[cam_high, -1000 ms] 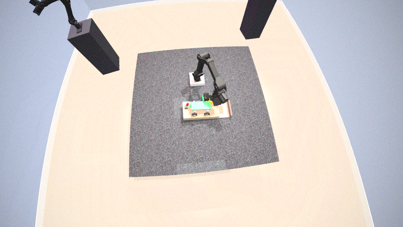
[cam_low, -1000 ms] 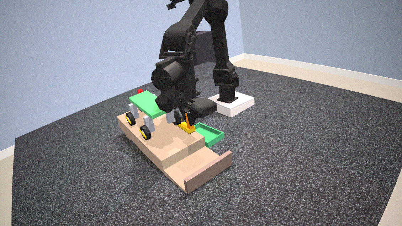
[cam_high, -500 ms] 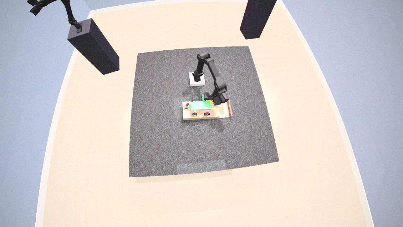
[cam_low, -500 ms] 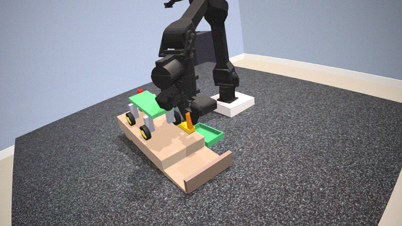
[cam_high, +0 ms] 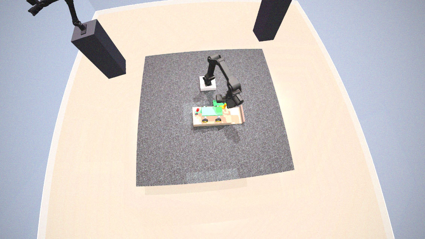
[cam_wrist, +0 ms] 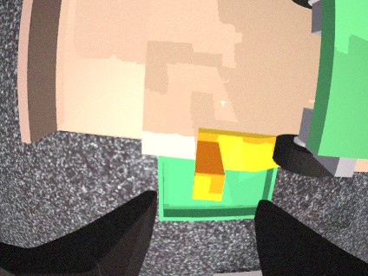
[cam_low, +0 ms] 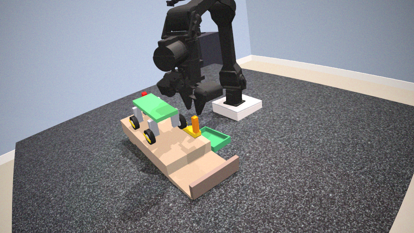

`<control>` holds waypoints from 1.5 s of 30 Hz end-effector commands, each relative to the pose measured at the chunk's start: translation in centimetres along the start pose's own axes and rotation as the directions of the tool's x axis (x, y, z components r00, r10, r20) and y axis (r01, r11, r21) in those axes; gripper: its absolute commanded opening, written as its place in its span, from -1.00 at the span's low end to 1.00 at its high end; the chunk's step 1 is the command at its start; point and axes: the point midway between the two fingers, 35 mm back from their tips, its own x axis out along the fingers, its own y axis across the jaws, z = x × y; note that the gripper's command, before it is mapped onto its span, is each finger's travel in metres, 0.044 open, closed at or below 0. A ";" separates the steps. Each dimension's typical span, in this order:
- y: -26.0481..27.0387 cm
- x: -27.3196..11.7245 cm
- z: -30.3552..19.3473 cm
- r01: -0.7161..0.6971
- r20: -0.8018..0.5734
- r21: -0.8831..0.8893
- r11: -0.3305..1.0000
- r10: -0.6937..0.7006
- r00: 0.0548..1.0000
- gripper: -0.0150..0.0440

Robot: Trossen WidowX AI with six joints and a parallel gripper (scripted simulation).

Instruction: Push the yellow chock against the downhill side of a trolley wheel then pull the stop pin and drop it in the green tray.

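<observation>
The trolley, with a green deck [cam_high: 211,111] [cam_low: 155,105] [cam_wrist: 347,95], stands on the ramp [cam_low: 173,150] [cam_wrist: 100,95]. The yellow chock [cam_low: 191,130] [cam_wrist: 249,152] lies on the ramp by the downhill wheel [cam_low: 182,121] [cam_wrist: 292,156] on the tray side. Its thick end faces downhill and its thin end appears to meet the wheel. The orange handle [cam_high: 225,105] [cam_low: 195,124] stands up. My gripper [cam_low: 193,111] [cam_wrist: 207,206] is open and empty, with its fingertips above the handle. The red stop pin head [cam_high: 197,109] [cam_low: 144,93] shows at the uphill end. The green tray [cam_low: 222,143] [cam_wrist: 208,213] holds nothing that I see.
An end board [cam_low: 215,177] [cam_wrist: 42,69] closes the ramp's low end. The tray lies beside the ramp, between it and the arm's white base [cam_low: 224,111]. Dark pillars [cam_high: 99,50] [cam_high: 270,22] stand beyond the mat [cam_high: 166,154].
</observation>
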 end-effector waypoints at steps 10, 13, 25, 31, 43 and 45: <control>-3.1 -2.1 1.6 -0.007 0.070 -0.063 0.998 0.011 0.997 0.15; -4.1 -2.1 2.0 0.012 0.072 -0.146 0.989 -0.001 0.997 0.15; -9.3 -2.5 3.7 0.097 0.069 -0.562 0.822 -0.070 0.995 0.15; -12.0 -2.7 4.2 0.115 0.060 -0.733 0.671 -0.104 0.993 0.15; -17.6 -3.1 4.5 0.075 0.028 -0.958 0.278 -0.169 0.985 0.15; -18.6 -3.2 4.4 0.058 0.021 -0.977 0.205 -0.180 0.984 0.15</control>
